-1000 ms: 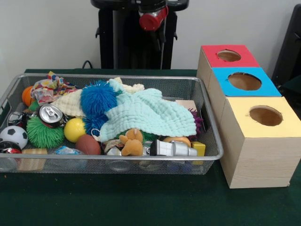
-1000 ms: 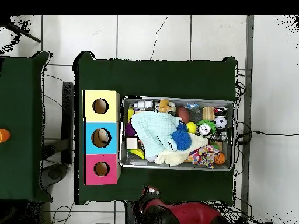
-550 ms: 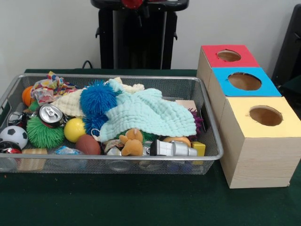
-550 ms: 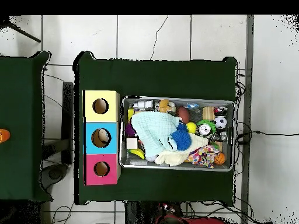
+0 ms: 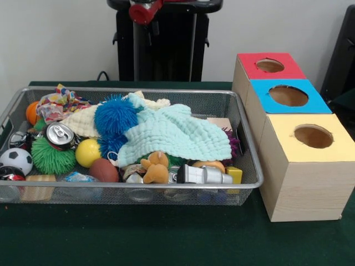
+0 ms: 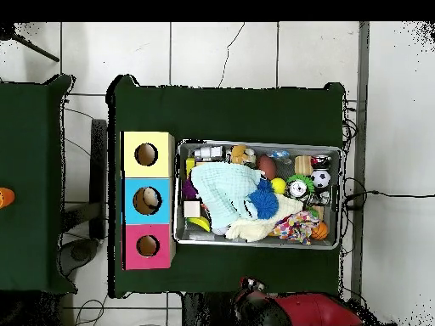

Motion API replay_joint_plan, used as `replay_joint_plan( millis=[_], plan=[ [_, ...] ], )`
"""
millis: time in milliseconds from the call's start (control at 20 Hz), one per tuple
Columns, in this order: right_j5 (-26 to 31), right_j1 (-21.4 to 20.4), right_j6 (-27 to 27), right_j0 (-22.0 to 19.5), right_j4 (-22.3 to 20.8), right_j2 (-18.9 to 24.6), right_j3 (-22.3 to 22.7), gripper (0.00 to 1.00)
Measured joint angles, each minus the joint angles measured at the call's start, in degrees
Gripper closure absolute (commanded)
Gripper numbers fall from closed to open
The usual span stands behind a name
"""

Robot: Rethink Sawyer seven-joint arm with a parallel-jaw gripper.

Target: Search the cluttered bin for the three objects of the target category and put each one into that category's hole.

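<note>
The wire bin [image 5: 244,185] is seen on the green desk [image 5: 166,238] with its long axis running side to side in the front view, and it is filled with clutter: a mint cloth [image 5: 177,133] is spread over the middle, a blue fuzzy ball [image 5: 115,115] lies at its left edge, and a can [image 5: 59,134], a yellow ball [image 5: 87,152] and a soccer ball [image 5: 15,159] are found further left. Just beside the bin's right end three boxes are placed in a row, red [image 5: 270,66] farthest, then blue [image 5: 287,96], then yellow [image 5: 312,137] nearest, each with a round hole on top. Only a red part of the arm [image 5: 145,10] is shown at the top edge, well apart from the bin, and whether the gripper is open or closed, or holds anything, cannot be told.
</note>
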Motion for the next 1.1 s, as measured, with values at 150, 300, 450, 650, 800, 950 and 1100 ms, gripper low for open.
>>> replay_joint_plan(
  millis=[150, 300, 450, 650, 800, 950, 1100],
  plan=[
    [-0.71, 2.23, 0.00, 1.24, 0.00, -0.21, -2.54, 0.00],
    [-1.87, 4.59, 0.00, 1.84, 0.00, -0.34, -4.73, 0.00],
    [-2.35, 6.17, 0.00, 1.51, 0.09, -0.34, -5.85, 0.00],
    [-2.38, 7.39, 0.00, 0.85, 1.47, -1.06, -6.59, 0.00],
    [-2.38, 6.96, 0.00, 1.45, 2.86, -2.58, -6.80, 0.00],
    [-2.40, 6.43, 0.00, 1.64, 3.95, -3.23, -6.87, 0.00],
    [-2.36, 5.24, 0.00, 2.95, 6.24, -4.87, -7.22, 0.00]
  ],
)
